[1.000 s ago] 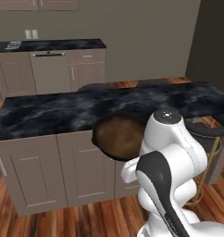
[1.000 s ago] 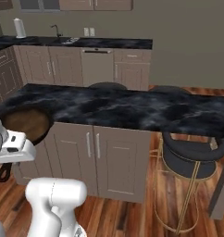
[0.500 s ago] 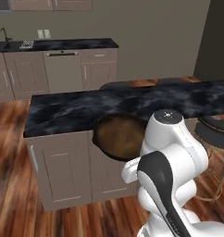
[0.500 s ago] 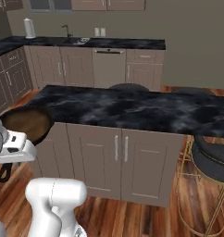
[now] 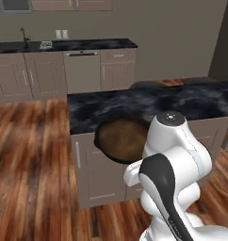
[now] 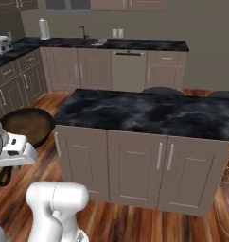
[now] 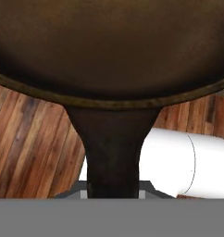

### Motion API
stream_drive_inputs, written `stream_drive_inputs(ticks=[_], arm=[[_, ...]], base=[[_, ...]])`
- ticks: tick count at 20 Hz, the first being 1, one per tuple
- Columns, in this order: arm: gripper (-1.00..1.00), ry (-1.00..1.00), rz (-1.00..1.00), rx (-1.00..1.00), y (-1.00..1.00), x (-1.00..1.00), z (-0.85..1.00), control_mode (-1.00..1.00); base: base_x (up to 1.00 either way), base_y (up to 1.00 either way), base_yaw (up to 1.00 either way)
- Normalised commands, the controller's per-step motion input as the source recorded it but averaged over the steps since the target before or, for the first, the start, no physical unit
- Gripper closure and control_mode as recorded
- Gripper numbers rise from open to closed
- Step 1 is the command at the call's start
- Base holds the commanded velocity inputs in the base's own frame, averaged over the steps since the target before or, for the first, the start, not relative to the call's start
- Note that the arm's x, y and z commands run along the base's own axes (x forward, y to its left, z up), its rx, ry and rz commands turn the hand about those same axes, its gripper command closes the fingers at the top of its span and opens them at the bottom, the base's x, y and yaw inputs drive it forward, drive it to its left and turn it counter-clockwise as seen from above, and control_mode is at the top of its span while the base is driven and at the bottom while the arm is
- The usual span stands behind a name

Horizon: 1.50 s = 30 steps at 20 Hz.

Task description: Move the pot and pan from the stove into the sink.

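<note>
The pincer is closed on the short dark handle of the pan and holds it in the air, above the wooden floor. The pan hangs in front of the cabinet doors of the island bench, just below its black marbled top. The sink is far behind, in the bench along the back wall.

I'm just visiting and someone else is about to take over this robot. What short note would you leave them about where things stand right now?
Gripper: shut on the pan's handle.
Pan: held in the air in front of the kitchen island, above the wood floor, off the stove.
Sink: far off on the back counter, beside the faucet.
Done: pan picked up and in transit.
Left: drive to the sink, set the pan in it, then fetch the pot, whose place I cannot tell from here.
</note>
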Motion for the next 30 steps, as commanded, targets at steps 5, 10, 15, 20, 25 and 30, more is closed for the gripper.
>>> stream_drive_inputs(ticks=[5, 10, 15, 20, 25, 30], arm=[[1.00, 0.00, 0.00, 0.00, 0.00, 0.00, 0.00, 1.00], [1.00, 0.00, 0.00, 0.00, 0.00, 0.00, 0.00, 1.00], [1.00, 0.00, 0.00, 0.00, 0.00, 0.00, 0.00, 1.00], [1.00, 0.00, 0.00, 0.00, 0.00, 0.00, 0.00, 1.00], [1.00, 0.00, 0.00, 0.00, 0.00, 0.00, 0.00, 1.00], [1.00, 0.00, 0.00, 0.00, 0.00, 0.00, 0.00, 1.00]], base=[[0.09, 0.90, 0.00], [0.09, 0.94, 0.00], [0.07, 0.94, 0.00], [0.05, 0.88, 0.00], [0.02, 0.63, 0.00], [0.00, 0.10, 0.00]])
